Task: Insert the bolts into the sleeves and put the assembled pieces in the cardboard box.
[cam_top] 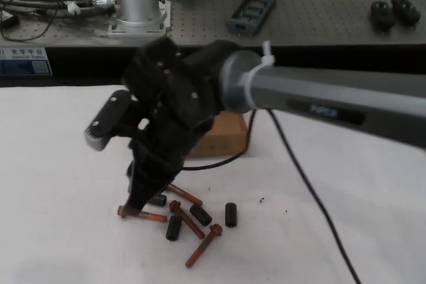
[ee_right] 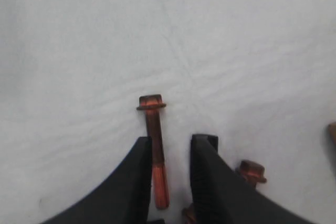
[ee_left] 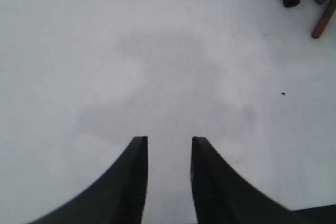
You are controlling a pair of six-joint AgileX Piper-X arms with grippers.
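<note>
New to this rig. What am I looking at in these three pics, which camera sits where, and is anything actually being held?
This is a bench robot with two arms, each ending in a gripper with two black fingers. The high view comes from a camera behind the arms, looking down over a white-covered bench. In it the right gripper is down at a loose pile of copper-coloured bolts and short black sleeves, with the cardboard box beyond them. The other two pictures come from cameras on the wrists, looking along the fingers. The right wrist view shows one bolt lying between its open fingers, not gripped. The left gripper is open over bare cloth, with the pile off to one side. Nothing is held.
</note>
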